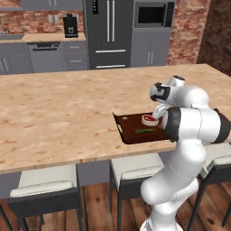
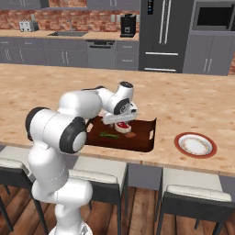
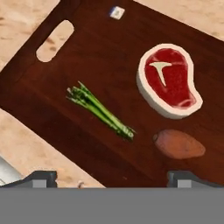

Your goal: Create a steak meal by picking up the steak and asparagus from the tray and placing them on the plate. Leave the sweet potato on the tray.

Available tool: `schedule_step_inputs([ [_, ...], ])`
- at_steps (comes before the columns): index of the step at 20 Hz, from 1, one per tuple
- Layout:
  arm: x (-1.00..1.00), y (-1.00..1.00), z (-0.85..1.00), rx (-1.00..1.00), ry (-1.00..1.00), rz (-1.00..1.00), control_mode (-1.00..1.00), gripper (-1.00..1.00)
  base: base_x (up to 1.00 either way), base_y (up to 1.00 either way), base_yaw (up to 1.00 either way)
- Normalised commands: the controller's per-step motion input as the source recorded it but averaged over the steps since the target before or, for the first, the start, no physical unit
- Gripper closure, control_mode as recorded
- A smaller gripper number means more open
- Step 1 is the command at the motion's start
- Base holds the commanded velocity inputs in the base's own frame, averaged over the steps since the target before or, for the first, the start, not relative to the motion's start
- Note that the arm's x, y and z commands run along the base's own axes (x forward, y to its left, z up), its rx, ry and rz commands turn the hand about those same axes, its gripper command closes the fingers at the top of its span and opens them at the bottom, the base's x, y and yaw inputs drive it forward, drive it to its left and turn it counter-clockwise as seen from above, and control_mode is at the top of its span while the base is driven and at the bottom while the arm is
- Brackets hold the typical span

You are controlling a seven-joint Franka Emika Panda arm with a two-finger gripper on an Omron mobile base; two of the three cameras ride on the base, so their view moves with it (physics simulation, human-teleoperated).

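Hand view gives you the clearest look: the steak [image 3: 169, 80] lies flat on the tray [image 3: 105, 48], near its right part in this view. The sweet potato [image 3: 179, 144] sits just beside the steak, with a thin strip of tray between them. The asparagus [image 3: 99, 110] lies apart from both, nearer the middle of the tray. All three are on the tray and nothing is on the plate [image 2: 195, 145] yet, so I judge the task is at its very start.

Right base view shows the pincer [image 2: 122, 120] hanging above the steak, not touching it. Its two tips stand wide apart at the bottom corners of the hand view, so it is spread and holds nothing.

The plate waits on the tabletop [image 2: 193, 103], well apart from the tray, on the robot's right side.

Some risks for you:
- The sweet potato is so close to the steak that a finger coming down on that side could push it or pinch it together with the meat.
- The steak is flat and low, so the tips may slide over it if you close too high.
- The asparagus is thin and could slip out during the long carry.
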Motion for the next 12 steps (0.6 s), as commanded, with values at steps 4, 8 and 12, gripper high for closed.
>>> schedule_step_inputs([
  [4,0.5,-0.16,-0.28,0.0,0.0,0.0,-1.0,-1.0,0.0,0.0,0.0],
  [8,0.3,-0.3,-0.29,0.0,0.0,0.06,-1.0,-1.0,0.0,0.0,0.0],
  [12,0.18,-0.24,-0.28,0.0,0.0,0.11,-1.0,-1.0,0.0,0.0,0.0],
])
